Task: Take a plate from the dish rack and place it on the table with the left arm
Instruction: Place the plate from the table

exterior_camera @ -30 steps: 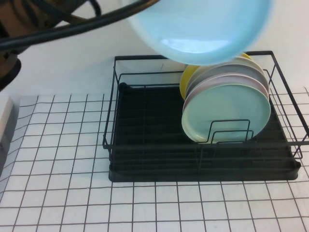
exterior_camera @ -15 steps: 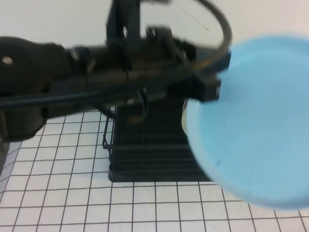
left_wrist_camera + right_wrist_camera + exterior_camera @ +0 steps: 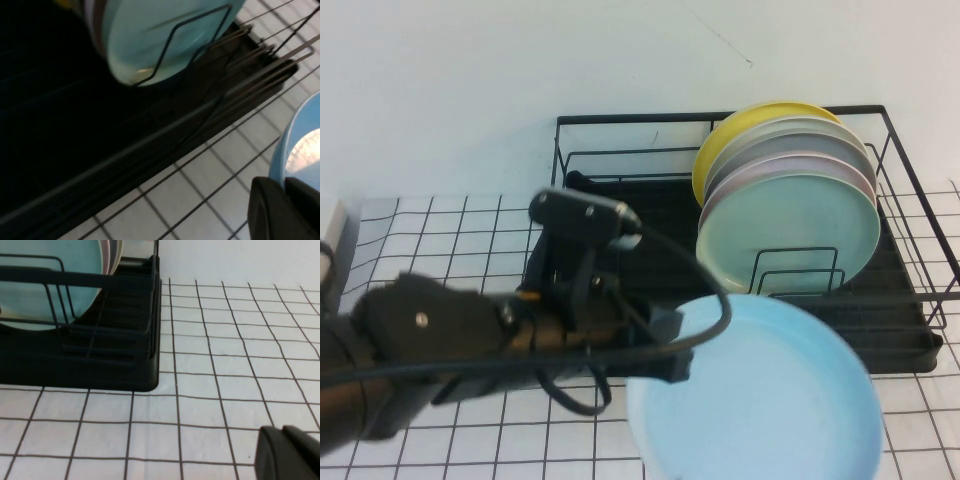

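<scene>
The sky-blue plate (image 3: 760,395) is held in front of the black dish rack (image 3: 620,330), over the gridded white table (image 3: 440,250). My left gripper (image 3: 665,355) is shut on the plate's left rim. In the left wrist view its dark fingers (image 3: 270,210) pinch the plate's blue edge (image 3: 290,150), with the rack (image 3: 150,145) behind. Whether the plate touches the table I cannot tell. My right gripper (image 3: 285,452) is shut and empty, low over the table (image 3: 225,390) to the right of the rack (image 3: 100,360); it does not show in the high view.
In the rack stand a mint-green plate (image 3: 790,235), pale plates behind it and a yellow plate (image 3: 740,135) at the back. The rack's left half holds no plates. A white object (image 3: 328,225) sits at the table's far left edge.
My left arm has swung down and toward the camera with the blue plate, from high over the rack to low in front of it. The plate has turned from edge-up to nearly flat.
</scene>
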Motion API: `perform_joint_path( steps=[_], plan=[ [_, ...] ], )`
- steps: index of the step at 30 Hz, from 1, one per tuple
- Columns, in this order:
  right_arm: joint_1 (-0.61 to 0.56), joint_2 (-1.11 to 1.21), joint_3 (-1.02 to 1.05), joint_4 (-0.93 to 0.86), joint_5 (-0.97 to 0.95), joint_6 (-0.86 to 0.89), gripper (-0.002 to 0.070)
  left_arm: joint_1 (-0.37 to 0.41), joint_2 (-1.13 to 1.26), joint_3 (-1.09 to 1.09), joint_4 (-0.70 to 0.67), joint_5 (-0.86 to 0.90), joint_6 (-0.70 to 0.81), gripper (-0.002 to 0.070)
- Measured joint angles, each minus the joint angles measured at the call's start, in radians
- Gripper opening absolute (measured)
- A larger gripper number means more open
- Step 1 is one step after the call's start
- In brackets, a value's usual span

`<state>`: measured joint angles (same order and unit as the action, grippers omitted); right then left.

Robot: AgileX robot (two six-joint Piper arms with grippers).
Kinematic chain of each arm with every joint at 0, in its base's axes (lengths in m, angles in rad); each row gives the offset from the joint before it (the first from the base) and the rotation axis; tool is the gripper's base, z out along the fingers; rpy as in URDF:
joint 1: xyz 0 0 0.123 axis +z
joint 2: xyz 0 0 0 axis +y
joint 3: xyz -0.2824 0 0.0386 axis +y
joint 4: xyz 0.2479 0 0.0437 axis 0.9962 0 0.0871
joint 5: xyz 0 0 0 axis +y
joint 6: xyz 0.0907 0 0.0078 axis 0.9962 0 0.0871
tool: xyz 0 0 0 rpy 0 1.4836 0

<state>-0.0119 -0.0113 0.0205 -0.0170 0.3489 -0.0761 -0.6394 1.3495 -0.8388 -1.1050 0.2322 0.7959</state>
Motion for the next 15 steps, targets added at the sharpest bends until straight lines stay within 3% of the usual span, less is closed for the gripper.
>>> perform_joint_path(
  steps=[6,15],
  plan=[
    [0.000,0.000,0.000,0.000,0.000,0.000,-0.0002,-0.034,0.027,0.124,-0.145,-0.198,0.131,0.0004],
    [0.000,0.000,0.000,0.000,0.000,0.000,-0.0002,-0.274,0.164,0.142,-0.178,-0.576,0.122,0.0004]
  ],
)
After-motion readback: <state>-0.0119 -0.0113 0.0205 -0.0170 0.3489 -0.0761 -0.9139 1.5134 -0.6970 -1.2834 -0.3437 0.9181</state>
